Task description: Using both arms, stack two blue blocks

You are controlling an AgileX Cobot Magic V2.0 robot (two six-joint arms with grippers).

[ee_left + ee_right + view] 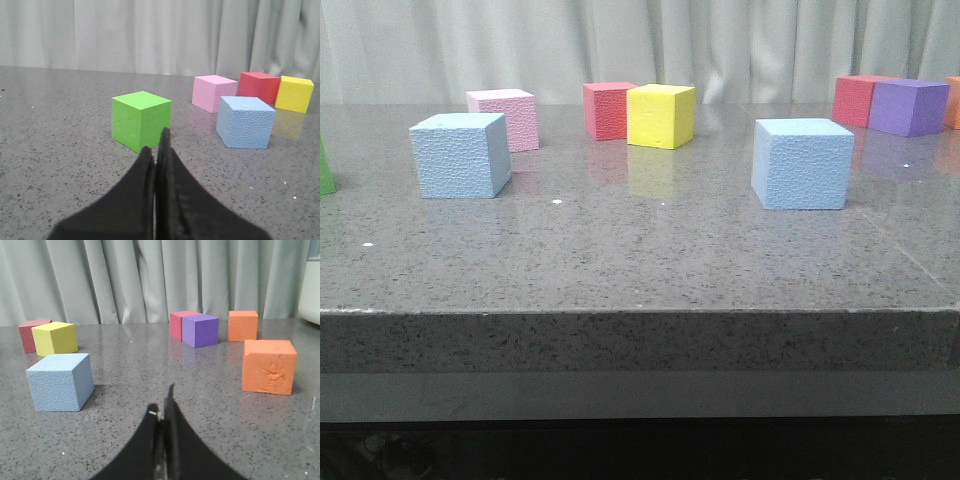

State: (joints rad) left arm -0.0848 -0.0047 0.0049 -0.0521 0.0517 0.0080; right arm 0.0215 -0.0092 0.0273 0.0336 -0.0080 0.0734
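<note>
The two blue blocks (460,155) (802,163) look like matt, pebbled foam. The bench (640,250) is glossy speckled grey stone, faintly mirroring the cubes.

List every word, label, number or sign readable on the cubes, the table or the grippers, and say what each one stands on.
None: no readable text appears in any view.
The two blue blocks show only pebbled foam.
The nearer orange cube carries a pressed-in mark, too indistinct to read as a letter or sign.
The green cube has only small dimples.
The left gripper and right gripper bear no markings.
</note>
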